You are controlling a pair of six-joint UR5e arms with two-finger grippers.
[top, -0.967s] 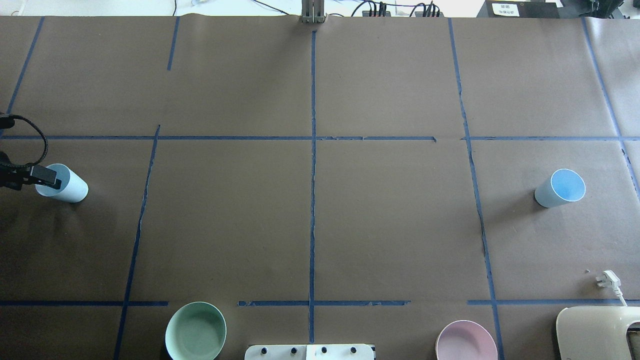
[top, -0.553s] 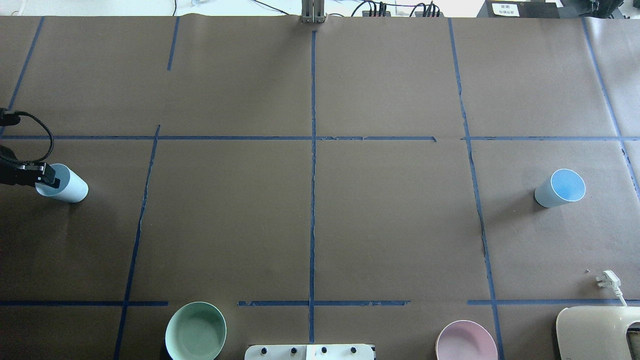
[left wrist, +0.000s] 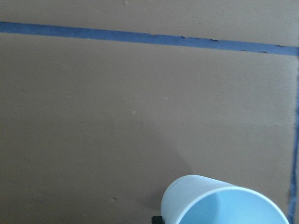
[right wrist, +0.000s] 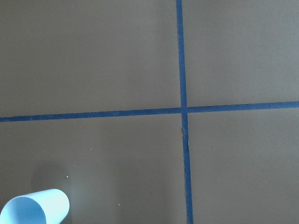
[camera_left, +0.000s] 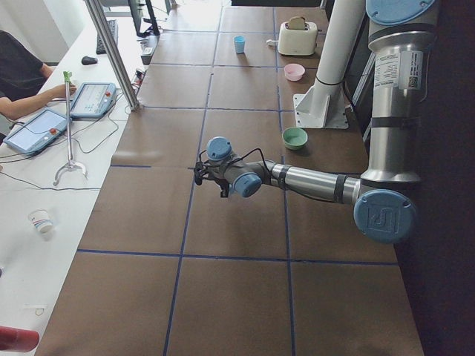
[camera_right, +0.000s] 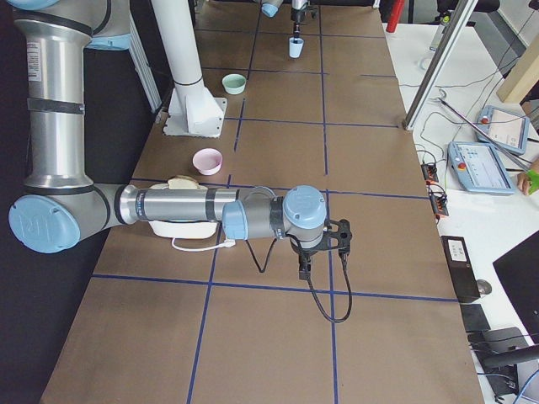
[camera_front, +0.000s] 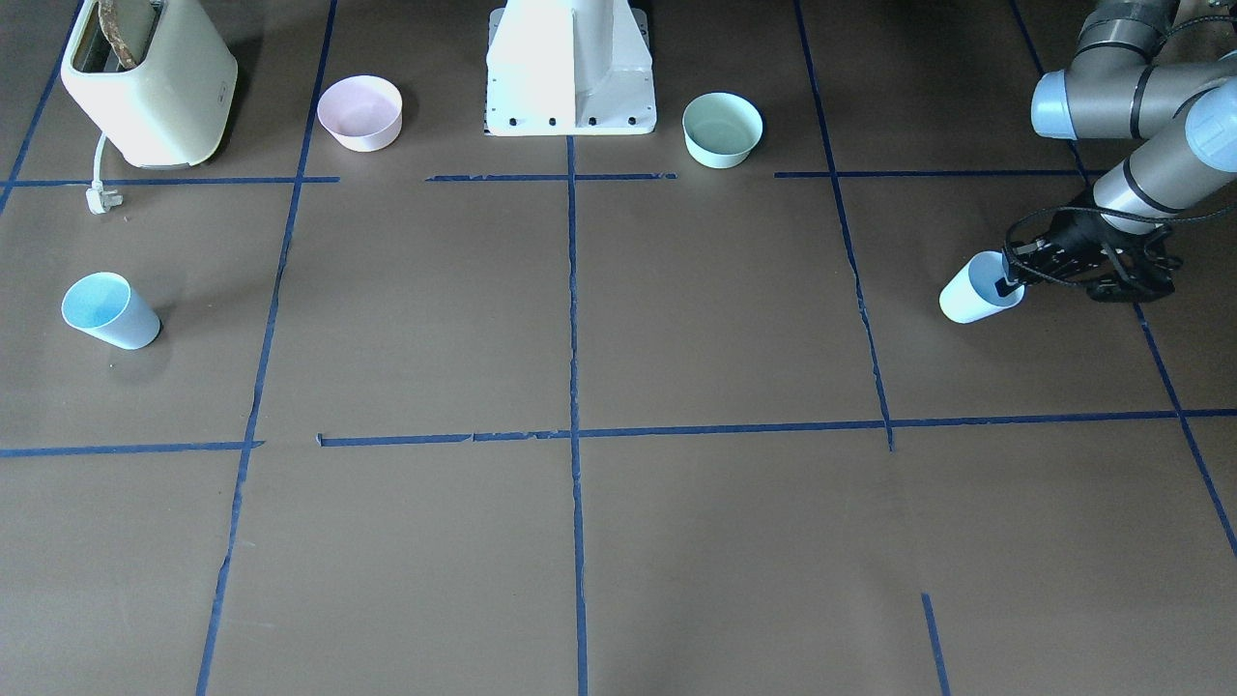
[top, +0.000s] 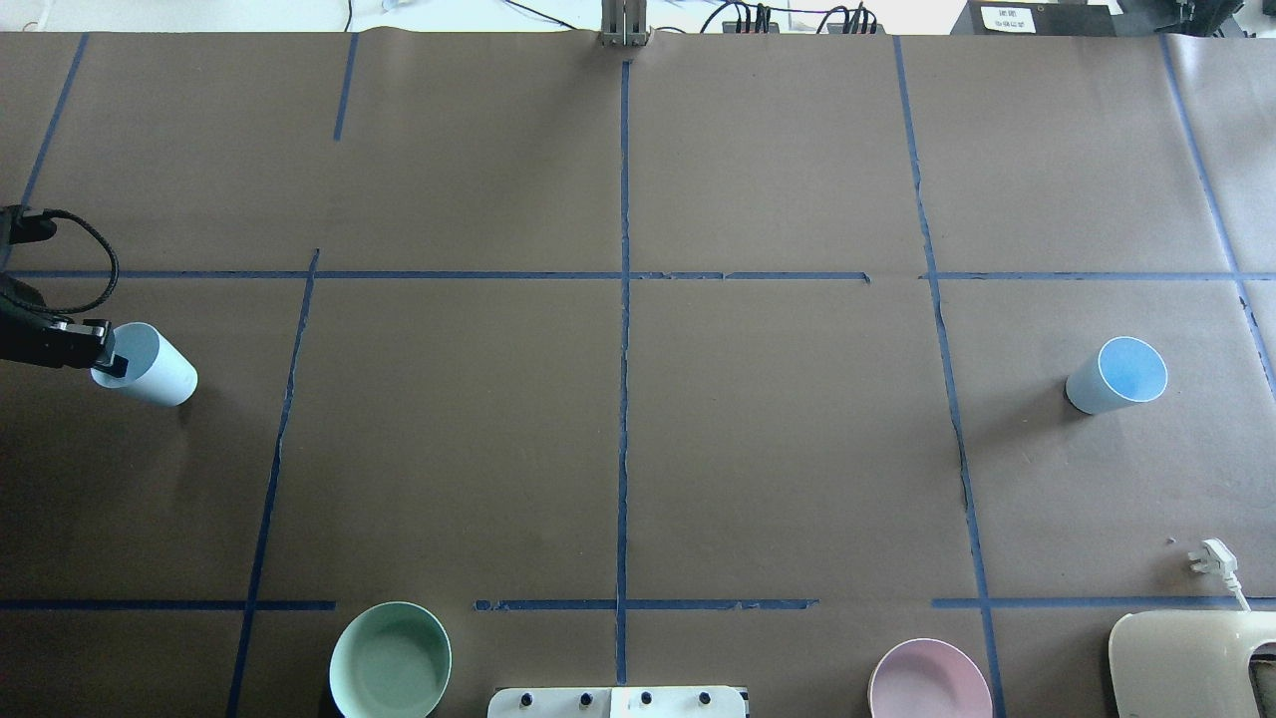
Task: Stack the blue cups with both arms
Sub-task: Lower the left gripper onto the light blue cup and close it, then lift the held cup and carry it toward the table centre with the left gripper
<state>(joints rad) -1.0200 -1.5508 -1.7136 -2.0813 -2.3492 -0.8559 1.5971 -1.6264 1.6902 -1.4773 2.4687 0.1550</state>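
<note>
Pinching the wall of the left cup (top: 158, 367) with my left gripper (camera_front: 1008, 281) right now: one finger sits inside the rim, the other outside, closed down on the plastic. A rim grip makes sense to me, since the sides taper and it leaves the bottom free to drop into the other cup. This one is at the far left end of the table; can't tell if its base touches the paper. The right cup (top: 1116, 374) stands mouth up way over on the opposite side, with nothing touching it. My right gripper (camera_right: 322, 259) only shows from the side camera, so I can't tell how far open it is. Its wrist cam catches that cup in the lower corner, so it's near but not over it. My guess is it grabs that one next and we meet in the middle.
</note>
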